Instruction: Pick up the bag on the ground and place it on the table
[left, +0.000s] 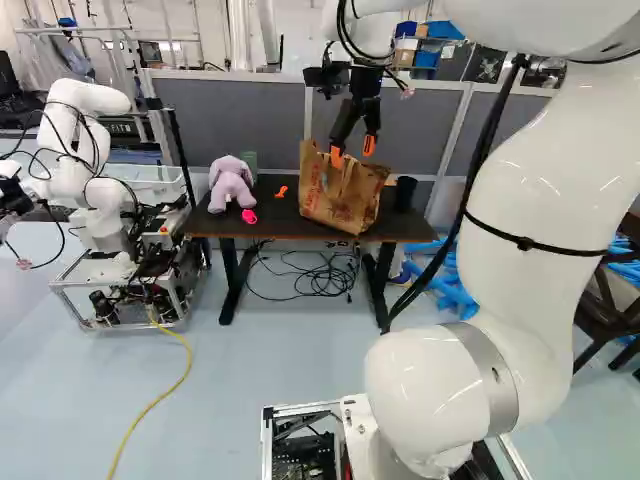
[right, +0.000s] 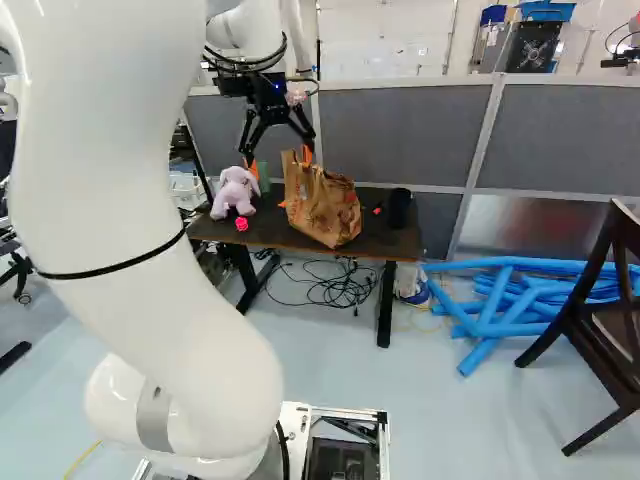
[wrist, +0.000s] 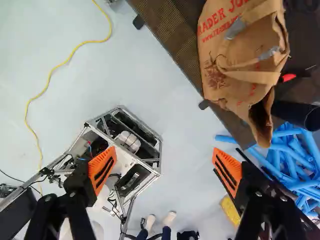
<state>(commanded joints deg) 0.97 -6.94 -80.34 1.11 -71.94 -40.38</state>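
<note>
the gripper (left: 353, 151) is spread wide, its two fingers standing well apart with the orange pads (wrist: 102, 170) facing each other. nothing is held between them; in the wrist view the gap shows only floor (wrist: 187, 125) and part of the wheeled base (wrist: 132, 162) far below. the brown paper bag (left: 335, 200) is on the dark table (left: 270, 230), near its front edge, with the handles showing on its upper part. in the wrist view it lies ahead of the gripper, apart from both fingers. in the left base view one fingertip overlaps the bag's top edge, but from that view alone i can't tell how near it is.

on the same table, a lilac plush toy (right: 235, 192) sits at the left in both base views, with a small bright pink thing (left: 249, 216) just in front of it. a small orange thing (left: 281, 192) lies between toy and bag. a black cylinder (right: 399, 207) stands beside the bag, on the side away from the toy.
</note>
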